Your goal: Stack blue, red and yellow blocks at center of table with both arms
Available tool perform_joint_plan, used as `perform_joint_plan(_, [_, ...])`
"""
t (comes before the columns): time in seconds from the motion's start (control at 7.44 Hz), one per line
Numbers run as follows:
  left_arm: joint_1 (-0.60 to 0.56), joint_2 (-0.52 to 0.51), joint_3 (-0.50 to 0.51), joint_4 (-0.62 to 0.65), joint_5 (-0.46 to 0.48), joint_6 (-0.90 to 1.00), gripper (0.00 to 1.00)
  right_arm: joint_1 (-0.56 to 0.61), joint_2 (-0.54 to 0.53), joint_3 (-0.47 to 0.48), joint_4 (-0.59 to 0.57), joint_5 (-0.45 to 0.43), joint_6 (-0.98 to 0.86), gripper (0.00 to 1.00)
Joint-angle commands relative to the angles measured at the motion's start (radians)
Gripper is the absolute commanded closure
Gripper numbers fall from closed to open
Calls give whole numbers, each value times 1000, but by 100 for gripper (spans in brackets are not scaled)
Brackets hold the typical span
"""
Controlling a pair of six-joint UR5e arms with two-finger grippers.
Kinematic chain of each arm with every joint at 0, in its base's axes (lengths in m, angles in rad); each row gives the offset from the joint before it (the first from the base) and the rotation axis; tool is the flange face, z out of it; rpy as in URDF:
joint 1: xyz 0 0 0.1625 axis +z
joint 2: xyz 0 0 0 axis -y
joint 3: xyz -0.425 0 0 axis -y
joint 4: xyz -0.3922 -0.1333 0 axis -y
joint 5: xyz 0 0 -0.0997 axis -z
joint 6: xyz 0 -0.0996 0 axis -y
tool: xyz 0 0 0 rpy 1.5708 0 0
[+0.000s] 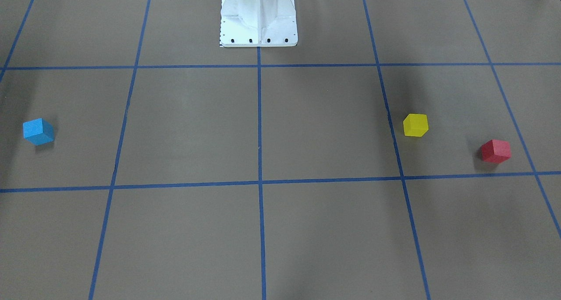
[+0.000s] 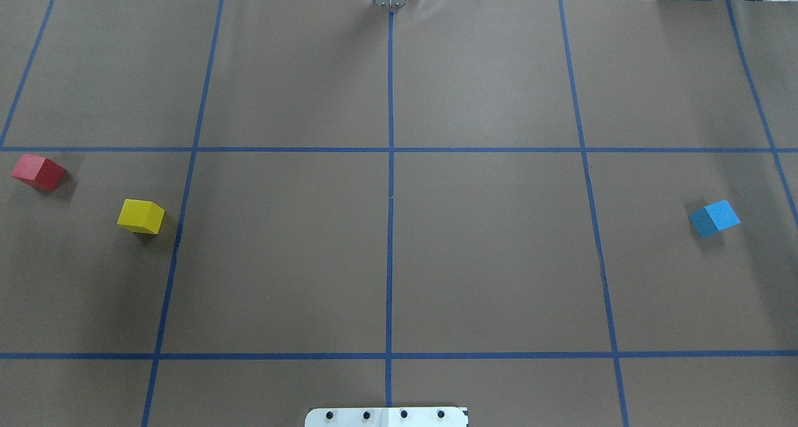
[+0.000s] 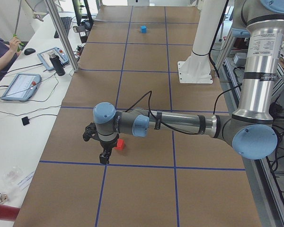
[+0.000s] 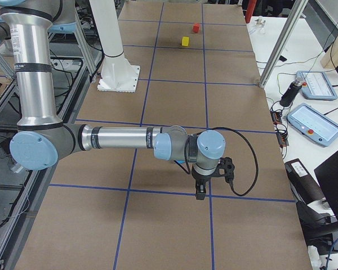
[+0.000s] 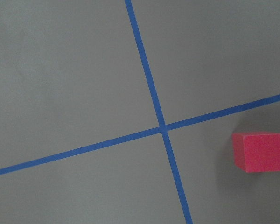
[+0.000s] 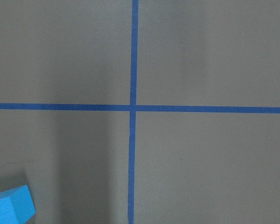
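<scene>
The blue block (image 2: 714, 218) lies at the table's right end; it also shows in the front view (image 1: 38, 131) and the right wrist view (image 6: 11, 211). The yellow block (image 2: 141, 216) and the red block (image 2: 38, 172) lie apart at the left end. The red block also shows in the left wrist view (image 5: 258, 152). My left gripper (image 3: 104, 158) hangs over the table just beside the red block (image 3: 119, 144). My right gripper (image 4: 201, 194) hangs near the right end. Both grippers show only in side views, so I cannot tell whether they are open or shut.
Blue tape lines (image 2: 390, 227) divide the brown table into a grid. The robot's white base (image 1: 258, 19) stands at the table's near middle edge. Tablets (image 4: 315, 124) and an operator (image 3: 2, 52) are along the far bench.
</scene>
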Motion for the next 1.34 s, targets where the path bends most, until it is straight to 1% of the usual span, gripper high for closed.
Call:
perform_joint_plan(0.0, [-1, 3, -5, 1, 0, 1, 0, 0, -1, -22, 7, 7, -12, 1])
perform_joint_plan(0.27, [-1, 3, -5, 1, 0, 1, 0, 0, -1, -22, 9, 4, -7, 1])
perform_joint_plan(0.4, [-1, 3, -7, 1, 0, 1, 0, 0, 5, -1, 10, 16, -4, 1])
perform_joint_plan(0.67, [1, 2, -8, 3, -2, 1, 0, -23, 12, 90, 10, 35, -7, 1])
perform_joint_plan(0.94, [1, 2, -21, 3, -2, 1, 0, -44, -3, 70, 88, 230, 34, 1])
perform_joint_plan(1.21, [1, 2, -30, 3, -2, 1, 0, -141, 27, 84, 85, 231, 57, 1])
